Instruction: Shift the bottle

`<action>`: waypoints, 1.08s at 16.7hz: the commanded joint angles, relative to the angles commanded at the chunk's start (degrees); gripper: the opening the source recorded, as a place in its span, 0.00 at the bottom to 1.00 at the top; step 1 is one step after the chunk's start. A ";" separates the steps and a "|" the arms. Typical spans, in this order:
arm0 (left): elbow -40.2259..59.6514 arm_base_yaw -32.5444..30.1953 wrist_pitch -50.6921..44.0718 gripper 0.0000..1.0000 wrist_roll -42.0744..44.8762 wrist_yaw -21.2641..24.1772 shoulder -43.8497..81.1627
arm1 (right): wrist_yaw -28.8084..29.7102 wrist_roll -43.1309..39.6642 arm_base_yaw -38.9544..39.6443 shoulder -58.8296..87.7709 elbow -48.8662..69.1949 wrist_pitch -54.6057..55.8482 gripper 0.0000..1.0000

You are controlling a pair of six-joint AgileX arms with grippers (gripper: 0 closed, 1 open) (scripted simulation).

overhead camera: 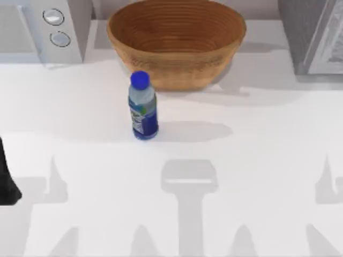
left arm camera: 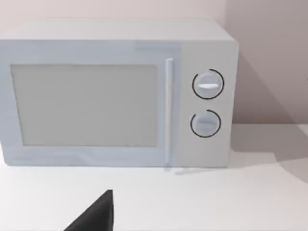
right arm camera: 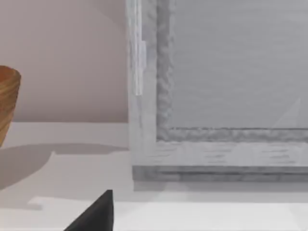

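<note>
Left gripper (overhead camera: 8, 182), jaw state unclear, sits at the table's (overhead camera: 257, 160) left edge; bottle (overhead camera: 142, 107) stands upright beside the woven bowl (overhead camera: 177, 43).

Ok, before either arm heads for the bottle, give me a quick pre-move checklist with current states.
1. Bottle upright on the table, cap on: ok.
2. Bottle free of any pincer: ok.
3. Bottle apart from the woven bowl behind it: ok.
4. Open table to the bottle's left and right for shifting: ok.
5. Left arm parked at the table's left edge: ok.
6. Pincer fingers open for a grasp: cannot tell.
</note>
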 joint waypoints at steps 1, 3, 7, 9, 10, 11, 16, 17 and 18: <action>0.00 0.00 0.00 1.00 0.00 0.00 0.00 | 0.00 0.00 0.00 0.00 0.00 0.00 1.00; 0.00 0.00 0.00 1.00 0.00 0.00 0.00 | -0.05 0.04 0.26 0.56 0.28 0.56 1.00; 0.00 0.00 0.00 1.00 0.00 0.00 0.00 | -0.38 0.30 3.48 8.83 3.80 8.04 1.00; 0.00 0.00 0.00 1.00 0.00 0.00 0.00 | -0.51 0.38 6.06 16.56 6.55 14.17 1.00; 0.00 0.00 0.00 1.00 0.00 0.00 0.00 | -0.57 0.38 7.52 21.26 8.06 17.62 1.00; 0.00 0.00 0.00 1.00 0.00 0.00 0.00 | -0.61 0.36 9.07 26.50 9.63 21.28 1.00; 0.00 0.00 0.00 1.00 0.00 0.00 0.00 | -0.86 0.07 17.67 57.69 17.81 41.05 1.00; 0.00 0.00 0.00 1.00 0.00 0.00 0.00 | -0.95 0.00 19.52 64.48 19.48 45.13 1.00; 0.00 0.00 0.00 1.00 0.00 0.00 0.00 | -1.06 -0.05 21.36 71.28 21.13 49.19 1.00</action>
